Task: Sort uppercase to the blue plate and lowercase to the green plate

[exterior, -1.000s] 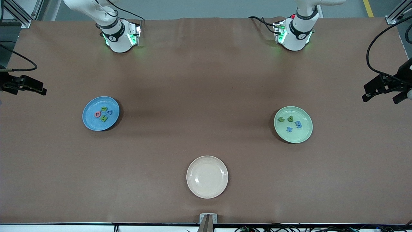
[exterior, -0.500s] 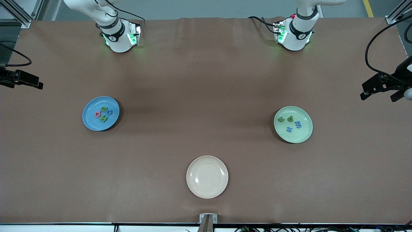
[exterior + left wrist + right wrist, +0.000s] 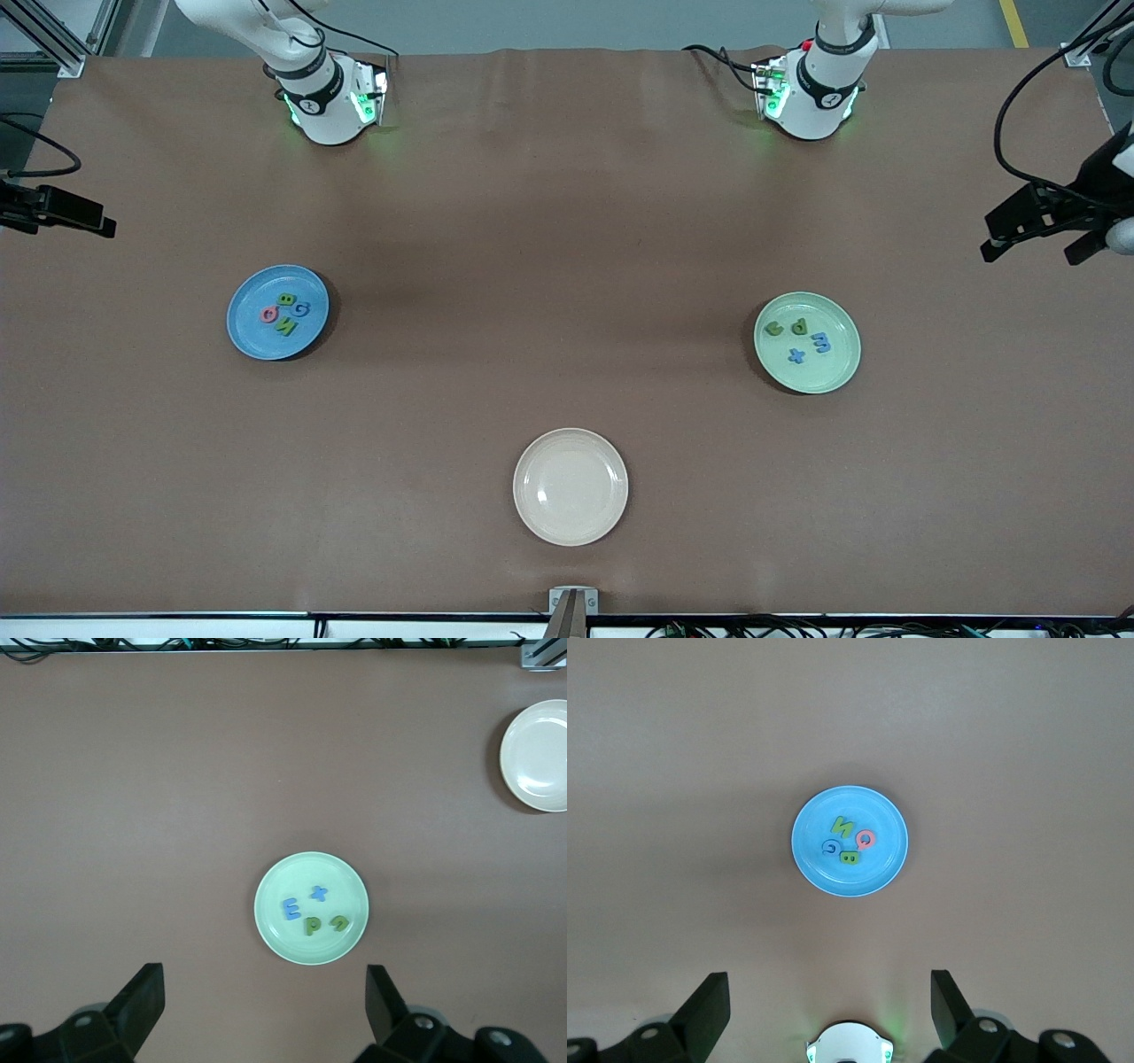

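1. The blue plate [image 3: 278, 312] lies on the desk [image 3: 549, 266] toward the right arm's end, holding the uppercase [image 3: 285, 313] letters: green B, blue G, red-pink Q and green N, bunched close together.
2. The green plate [image 3: 807, 342] lies toward the left arm's end, holding the lowercase [image 3: 799, 338] letters: two green, two blue.
3. The cream plate [image 3: 570, 486] is the landmark: both coloured plates lie farther from the front camera than it, one to each side, well apart from it.
4. The left claw [image 3: 1035, 235] hangs empty with its fingers spread wide, over the desk's edge at the left arm's end, well apart from the green plate.
5. The right claw [image 3: 66, 217] hangs likewise, spread and empty, over the edge at the right arm's end, well apart from the blue plate.
6. The left wrist view shows the green plate centred between its fingers [image 3: 142, 997], with the cream plate at its frame's edge; the right wrist view shows the blue plate and an arm's base.
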Available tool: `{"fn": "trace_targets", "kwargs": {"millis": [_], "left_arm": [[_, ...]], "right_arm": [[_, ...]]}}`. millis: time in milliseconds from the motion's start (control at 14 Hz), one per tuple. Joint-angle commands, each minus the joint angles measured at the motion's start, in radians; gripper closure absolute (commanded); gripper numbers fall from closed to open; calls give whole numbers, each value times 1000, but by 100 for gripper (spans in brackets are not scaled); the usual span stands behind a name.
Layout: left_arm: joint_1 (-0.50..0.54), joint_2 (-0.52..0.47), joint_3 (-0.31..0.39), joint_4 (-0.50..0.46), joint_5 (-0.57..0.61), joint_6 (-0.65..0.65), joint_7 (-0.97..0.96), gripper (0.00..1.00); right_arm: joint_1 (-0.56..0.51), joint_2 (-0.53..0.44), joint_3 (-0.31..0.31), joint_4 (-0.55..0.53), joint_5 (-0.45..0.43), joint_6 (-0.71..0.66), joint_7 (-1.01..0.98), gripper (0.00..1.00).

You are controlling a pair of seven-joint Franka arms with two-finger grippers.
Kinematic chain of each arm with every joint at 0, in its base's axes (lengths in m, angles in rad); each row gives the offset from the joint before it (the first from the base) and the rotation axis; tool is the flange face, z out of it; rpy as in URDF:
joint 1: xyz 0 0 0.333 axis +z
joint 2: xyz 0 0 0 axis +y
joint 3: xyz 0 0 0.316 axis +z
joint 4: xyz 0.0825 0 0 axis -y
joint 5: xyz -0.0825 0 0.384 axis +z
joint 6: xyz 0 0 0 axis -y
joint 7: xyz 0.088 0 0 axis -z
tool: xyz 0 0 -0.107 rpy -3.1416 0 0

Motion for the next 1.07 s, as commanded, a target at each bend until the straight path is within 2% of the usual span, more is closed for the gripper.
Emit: {"fn": "trace_targets", "kwargs": {"millis": [0,143,286,571,786,1000], "left_arm": [[0,-13,-3,7,1,-21,-16,0],[3,-16,-2,7,-1,-24,-10,0],[5,-10,3,12,-7,-22,-8,0],[5,-9,4,7,-1,-24,-7,0],[5,-10,4,6,-1,-31,-12,0],[5,-10,3,6,-1,-68,-15,0]], "right_arm": [[-13,-13,36,8,1,-7,-2,0],[-73,-41,115,-1,-4,-7,10,0],[-124,-47,169,-10,-4,-7,10,0],[-167,-84,215,-60,-4,13,10,0],[-240,-130,309,-114,-7,43,14,0],[-242,-145,318,-133,-7,53,39,0]]}}
